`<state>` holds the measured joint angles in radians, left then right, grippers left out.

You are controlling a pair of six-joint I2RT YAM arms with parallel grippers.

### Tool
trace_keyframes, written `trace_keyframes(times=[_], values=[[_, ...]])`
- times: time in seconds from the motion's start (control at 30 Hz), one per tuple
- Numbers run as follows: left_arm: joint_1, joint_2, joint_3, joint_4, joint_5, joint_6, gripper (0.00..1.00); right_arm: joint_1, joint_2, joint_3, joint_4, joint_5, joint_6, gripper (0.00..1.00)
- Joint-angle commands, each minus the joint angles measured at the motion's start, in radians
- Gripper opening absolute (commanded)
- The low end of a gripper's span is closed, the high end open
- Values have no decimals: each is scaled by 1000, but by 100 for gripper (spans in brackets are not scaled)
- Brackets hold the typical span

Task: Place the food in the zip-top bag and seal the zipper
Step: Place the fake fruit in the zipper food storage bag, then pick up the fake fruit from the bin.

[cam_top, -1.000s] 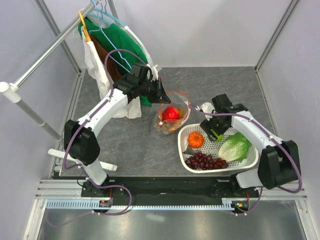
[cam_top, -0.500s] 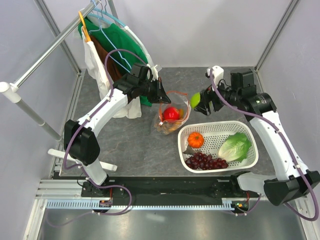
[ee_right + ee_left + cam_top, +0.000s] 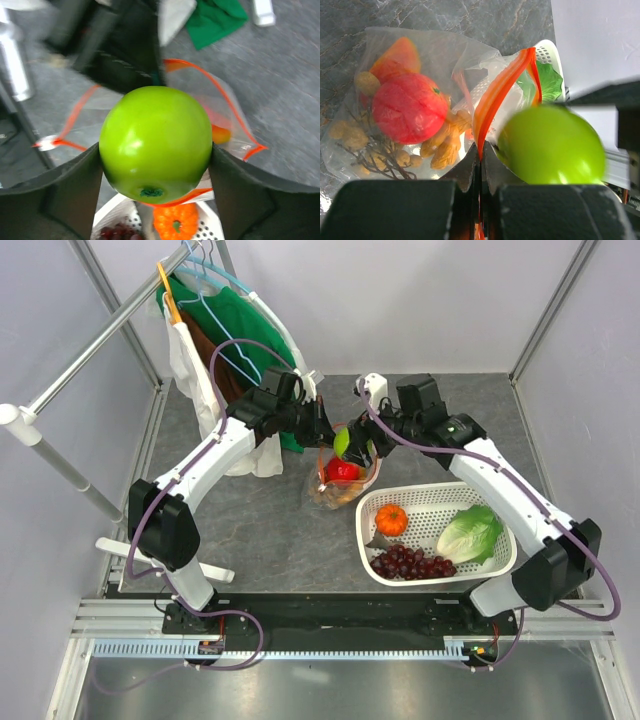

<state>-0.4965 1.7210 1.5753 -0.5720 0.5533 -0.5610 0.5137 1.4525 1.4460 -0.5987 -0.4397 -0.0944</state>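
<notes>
The left end effector point(image 3: 480, 162) is pinched shut on the zipper point(image 3: 496, 92) of the zip-top bag point(image 3: 435, 55), holding one side of the orange-red strip up so the mouth gapes. The right end effector point(image 3: 156, 167) is opening around a green apple point(image 3: 156, 142) between both fingers and hangs right at that mouth, with the apple just beside the raised strip. Whether it has crossed the rim cannot be told. Inside the bag, which rests on the grey worktop point(image 3: 250, 510), lie a red apple point(image 3: 409, 107), a red-yellow mango point(image 3: 395, 54) and a scatter of brown nuts point(image 3: 442, 150). Just to the bag's right stands the white basket point(image 3: 432, 495) – in it an orange piece point(image 3: 391, 519), dark grapes point(image 3: 410, 563) and green lettuce point(image 3: 470, 532)
</notes>
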Motion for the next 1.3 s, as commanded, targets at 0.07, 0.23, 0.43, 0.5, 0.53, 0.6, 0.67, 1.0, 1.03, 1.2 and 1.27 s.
trace_keyframes(times=[0.07, 0.23, 0.43, 0.5, 0.53, 0.6, 0.67, 1.0, 1.03, 1.2, 1.27], values=[[10, -5, 0, 29, 30, -20, 2, 2, -1, -15, 19, 131, -54, 98], [13, -1, 0, 29, 34, -25, 2, -6, -121, -42, -61, 159, -92, 98], [15, -3, 3, 29, 33, -28, 2, -6, -260, -160, -268, 125, -238, 95], [15, -3, 2, 29, 33, -27, 2, -6, -282, -232, -314, 163, -327, 92], [15, -4, 2, 29, 34, -27, 2, -4, -297, -251, -363, 168, -362, 92], [15, -6, 2, 29, 34, -25, 2, -4, -316, -306, -407, 167, -466, 91], [15, -8, -1, 31, 34, -23, 2, -4, -340, -326, -493, 135, -556, 92], [15, -3, -1, 31, 34, -24, 2, 31, -293, -429, -673, 39, -861, 92], [15, -6, -1, 29, 31, -23, 2, 51, -288, -440, -661, 58, -867, 91], [16, 0, -4, 29, 31, -22, 2, 109, -262, -475, -558, 90, -808, 86], [16, 3, -5, 29, 33, -22, 2, 137, -245, -486, -526, 105, -783, 84]])
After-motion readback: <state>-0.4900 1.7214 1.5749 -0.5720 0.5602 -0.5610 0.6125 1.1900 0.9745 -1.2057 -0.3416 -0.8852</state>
